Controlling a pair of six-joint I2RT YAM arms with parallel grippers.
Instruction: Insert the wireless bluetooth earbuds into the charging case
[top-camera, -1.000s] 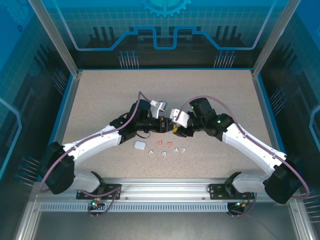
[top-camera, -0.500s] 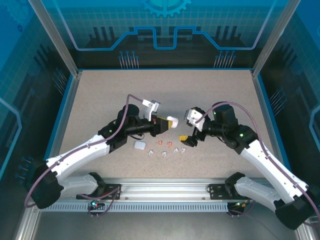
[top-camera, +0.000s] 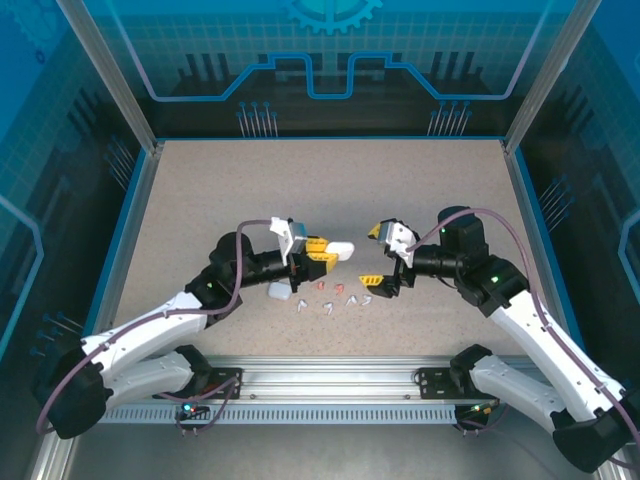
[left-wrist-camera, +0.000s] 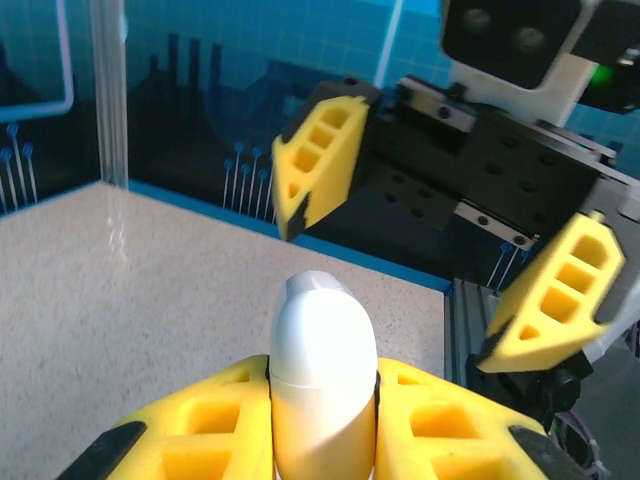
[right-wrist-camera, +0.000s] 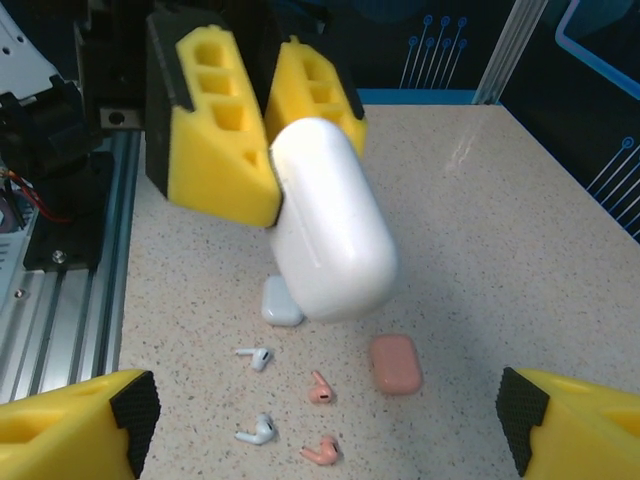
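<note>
Yellow left fingers (left-wrist-camera: 200, 425) are clamping a white case (left-wrist-camera: 322, 360) by its lower half and holding it clear of the worktop (top-camera: 200, 200). The rounded lid end is pointing out toward the other arm. The lid is looking shut (a faint seam is running round the shell just above the grip). Holding it low probably leaves the top free, so the lid can be flipped without the case slipping.

Opposite, the right fingers (left-wrist-camera: 318, 160) are standing wide apart, facing the case without touching it and gripping nothing. They are likely spread that far so they can pass around the shell, or come down over something small on the worktop.

None of the earbuds (right-wrist-camera: 258, 356) are sitting in a case yet. White and salmon ones are lying loose in a small cluster on the worktop, below the raised case. A second white case (right-wrist-camera: 280, 300) and a salmon case (right-wrist-camera: 395, 362) are resting just beside them, both closed.

With nothing loaded, the task is looking barely begun, and opening the held case is probably the step in hand.
</note>
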